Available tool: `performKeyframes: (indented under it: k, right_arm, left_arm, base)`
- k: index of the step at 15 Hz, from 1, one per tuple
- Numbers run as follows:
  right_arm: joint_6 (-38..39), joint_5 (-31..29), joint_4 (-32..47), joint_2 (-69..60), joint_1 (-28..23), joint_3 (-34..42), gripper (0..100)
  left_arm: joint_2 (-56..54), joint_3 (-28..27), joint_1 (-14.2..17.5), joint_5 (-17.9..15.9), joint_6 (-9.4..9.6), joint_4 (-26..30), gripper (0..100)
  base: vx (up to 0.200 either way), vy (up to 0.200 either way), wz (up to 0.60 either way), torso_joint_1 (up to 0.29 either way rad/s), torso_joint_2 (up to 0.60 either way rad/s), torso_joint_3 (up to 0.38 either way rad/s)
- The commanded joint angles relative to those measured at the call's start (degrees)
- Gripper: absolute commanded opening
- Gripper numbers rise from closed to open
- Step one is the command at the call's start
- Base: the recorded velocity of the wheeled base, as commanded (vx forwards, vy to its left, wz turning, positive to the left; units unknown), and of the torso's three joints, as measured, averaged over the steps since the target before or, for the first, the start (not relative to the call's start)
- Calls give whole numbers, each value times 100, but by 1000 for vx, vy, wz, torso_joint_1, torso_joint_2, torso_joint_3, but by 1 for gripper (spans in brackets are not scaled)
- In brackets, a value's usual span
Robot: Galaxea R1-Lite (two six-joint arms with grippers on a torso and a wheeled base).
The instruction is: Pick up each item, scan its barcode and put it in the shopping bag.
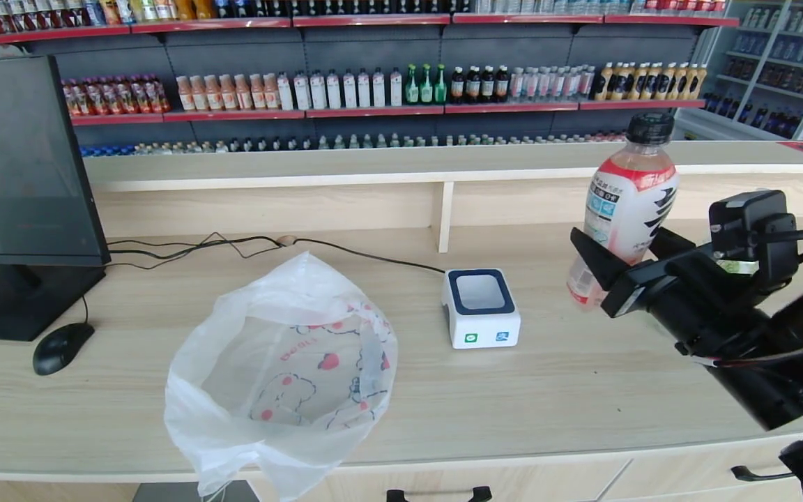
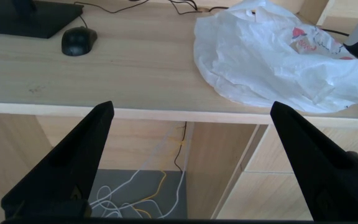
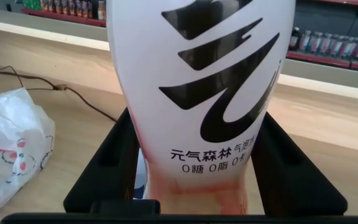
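A: While the right claw (image 1: 621,245) sits at the right of the head frame, what is it doing?

B: Its two black fingers are clamped on the bottle (image 1: 626,202), low on the body, one on each side.

A: How does the bottle stand?

B: Nearly upright, black cap on top, leaning a little toward the right edge. It is right of the scanner (image 1: 480,307) and apart from it. I can't tell whether its base touches the counter (image 1: 569,397).

A: And the left claw (image 2: 192,107)?

B: It is spread wide with nothing between the fingers, out in front of the counter's front edge.

A: Where's the bag (image 1: 283,369)?

B: Lower centre-left of the head frame, near the scanner on its left. It is white plastic with a red print, its mouth gapes upward, and its lower part droops over the front edge.

A: Anything else on the counter?

B: A dark monitor (image 1: 21,160) stands at the left edge, with a black mouse (image 1: 61,346) just in front of its stand. A cable (image 1: 366,256) runs across the middle to the scanner. Shelves (image 1: 373,110) of drinks fill the top of the frame.
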Motion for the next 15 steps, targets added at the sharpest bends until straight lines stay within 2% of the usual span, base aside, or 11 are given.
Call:
performKeyframes:
  k: [1, 5, 7, 10, 12, 15]
  right_arm:
    - [18, 0, -1, 850, -68, -744, 0]
    - [-35, 0, -1, 1597, -42, -1939, 0]
    - [-26, 88, -1, 1712, -42, -2053, 0]
    - [-61, 580, -1, 1782, -51, -2071, 0]
    - [-457, 1240, -1, 1843, -59, -2168, 0]
    - [-1828, 2813, -1, 1843, -393, -2247, 0]
  left_arm:
    - [-2, 0, 0, 1, -4, -1, 100]
    - [-2, 0, 0, 1, 4, -1, 100]
    - [-2, 0, 0, 1, -4, -1, 100]
    - [-2, 0, 0, 1, -4, -1, 100]
    - [-2, 0, 0, 1, -4, -1, 100]
    - [-2, 0, 0, 1, -4, -1, 100]
  base:
    - [0, 0, 0, 0, 0, 0]
    - [0, 0, 0, 0, 0, 0]
    - [0, 0, 0, 0, 0, 0]
    - [0, 0, 0, 0, 0, 0]
    - [0, 0, 0, 0, 0, 0]
    - [0, 0, 0, 0, 0, 0]
